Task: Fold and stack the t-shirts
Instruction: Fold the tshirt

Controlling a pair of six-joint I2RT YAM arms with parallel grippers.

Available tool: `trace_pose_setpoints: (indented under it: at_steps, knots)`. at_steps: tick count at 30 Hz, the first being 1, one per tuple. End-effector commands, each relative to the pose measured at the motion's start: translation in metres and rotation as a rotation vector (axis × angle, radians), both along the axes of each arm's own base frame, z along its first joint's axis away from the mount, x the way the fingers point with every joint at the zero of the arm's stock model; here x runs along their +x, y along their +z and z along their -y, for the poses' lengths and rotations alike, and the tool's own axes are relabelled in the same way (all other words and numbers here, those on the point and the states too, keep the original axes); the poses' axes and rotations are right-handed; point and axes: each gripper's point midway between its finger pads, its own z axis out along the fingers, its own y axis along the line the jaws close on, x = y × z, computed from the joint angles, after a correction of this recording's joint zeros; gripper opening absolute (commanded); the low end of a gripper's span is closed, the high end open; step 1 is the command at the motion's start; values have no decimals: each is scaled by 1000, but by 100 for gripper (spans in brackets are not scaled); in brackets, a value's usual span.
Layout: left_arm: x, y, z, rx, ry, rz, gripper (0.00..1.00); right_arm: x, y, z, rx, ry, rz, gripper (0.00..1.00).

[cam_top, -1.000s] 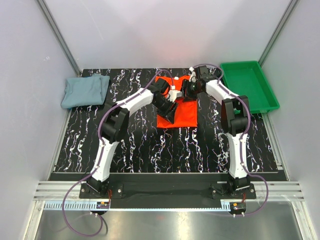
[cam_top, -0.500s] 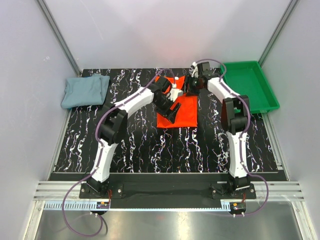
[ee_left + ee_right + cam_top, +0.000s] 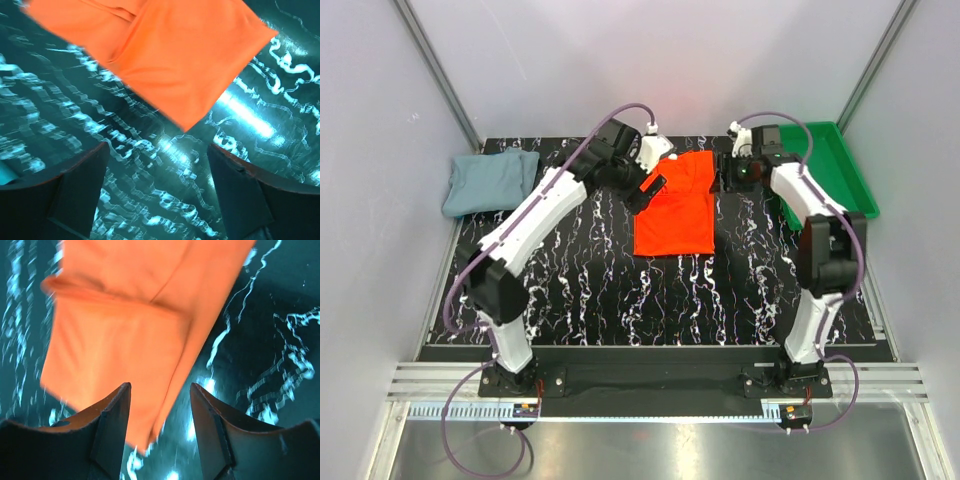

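Two t-shirts: orange t-shirt centre, grey-blue t-shirt left; left claw open, right claw open.

The middle shirt lies on the table at upper centre, the left shirt at its upper left corner, the tray at upper right. The left gripper hangs at the middle shirt's left edge, the right gripper between that shirt and the tray.

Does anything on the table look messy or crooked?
A little. The orange shirt in the middle is folded unevenly: its far part sits skewed against the near rectangle. The grey-blue shirt lies folded at the far left corner, poking past the edge of the black mat, not stacked.
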Motion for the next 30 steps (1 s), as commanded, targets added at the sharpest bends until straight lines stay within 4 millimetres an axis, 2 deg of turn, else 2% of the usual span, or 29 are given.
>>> trace_pose_setpoints:
  at_steps: [1, 2, 3, 4, 5, 6, 7, 8, 9, 10, 11, 12, 14, 15, 16, 17, 19, 20, 21, 23, 24, 25, 27, 28, 30]
  knots:
    - [-32, 75, -8, -19, -77, 150, 87, -29, 82, -6, -17, 168, 235, 59]
    - [-43, 84, -10, -40, -99, 147, 87, -36, 90, -6, -12, 179, 250, 59]
    - [-53, 103, -14, -100, -70, 174, 78, -43, 97, -7, -8, 186, 258, 59]
    - [-57, 95, -15, -94, -76, 152, 77, -56, 109, -8, 4, 198, 274, 59]
    - [-73, 84, -13, -89, -142, 84, 74, -62, 111, -8, -6, 227, 289, 59]
    - [-71, 73, -16, -51, -146, 68, 72, -69, 114, -9, -17, 255, 304, 59]
    - [-67, 54, -23, -5, -120, 44, 82, -79, 113, -9, -40, 275, 320, 59]
    - [-76, 43, -22, 3, -171, -13, 94, -84, 110, -9, -82, 322, 350, 59]
    - [-73, 30, -23, 28, -167, -34, 99, -95, 96, -12, -102, 363, 336, 59]
    - [-78, 19, -21, 28, -182, -78, 99, -101, 98, -13, -124, 390, 369, 59]
    - [-77, 13, -19, 21, -168, -95, 99, -105, 92, -15, -152, 428, 382, 59]
    - [-79, -1, -18, 30, -166, -124, 99, -119, 76, -25, -163, 482, 359, 59]
    - [-74, -12, -12, 18, -150, -147, 99, -132, 64, -30, -220, 564, 377, 57]
    - [-75, -32, -14, 30, -112, -195, 96, -144, 44, -32, -235, 598, 344, 57]
    - [-68, -39, -11, 21, -96, -186, 80, -150, 41, -40, -255, 635, 368, 57]
    - [-66, -52, -10, 28, -62, -208, 72, -154, 32, -42, -274, 667, 375, 58]
    - [-65, -79, -11, 41, -28, -255, 70, -162, 9, -50, -309, 712, 365, 57]
    - [-60, -89, -9, 36, 1, -262, 67, -162, 1, -50, -331, 730, 370, 56]
    - [-60, -108, -10, 60, 8, -298, 69, -166, -9, -51, -347, 747, 364, 56]
    - [-54, -128, -10, 83, 7, -309, 73, -160, -16, -55, -382, 763, 396, 56]
    - [-55, -137, -12, 97, 6, -314, 71, -155, -17, -57, -392, 760, 421, 55]
    - [-45, -142, -12, 105, 18, -274, 67, -153, -22, -56, -407, 759, 417, 55]
    - [-42, -153, -16, 134, 5, -249, 61, -148, -24, -56, -418, 756, 421, 54]
    - [-35, -154, -15, 131, 6, -213, 61, -145, -28, -56, -426, 758, 416, 54]
    - [-32, -157, -15, 133, -18, -173, 62, -142, -31, -56, -432, 752, 420, 53]
